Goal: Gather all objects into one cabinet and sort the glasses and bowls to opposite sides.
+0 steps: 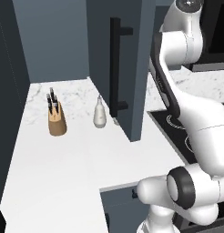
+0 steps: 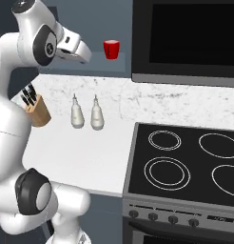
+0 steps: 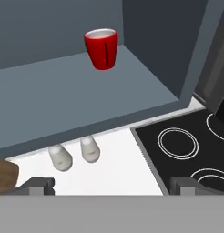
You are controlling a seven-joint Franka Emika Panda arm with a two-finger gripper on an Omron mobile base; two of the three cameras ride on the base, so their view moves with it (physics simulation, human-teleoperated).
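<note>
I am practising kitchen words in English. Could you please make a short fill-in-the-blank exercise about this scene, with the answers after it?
1. The red mug stands on the shelf of the open ____.
2. Two white soap bottles stand on the counter beside the wooden ____ block.
3. To the right of the counter there is a black ____ with ring-shaped burners.
4. The fingers of the hand are ____, holding nothing.

Answers: cabinet; knife; stove; open

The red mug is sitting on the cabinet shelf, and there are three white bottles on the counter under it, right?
Not quite. The red mug does sit on the cabinet shelf, but there are two white bottles on the counter, not three. The right base view shows the pair side by side.
</note>
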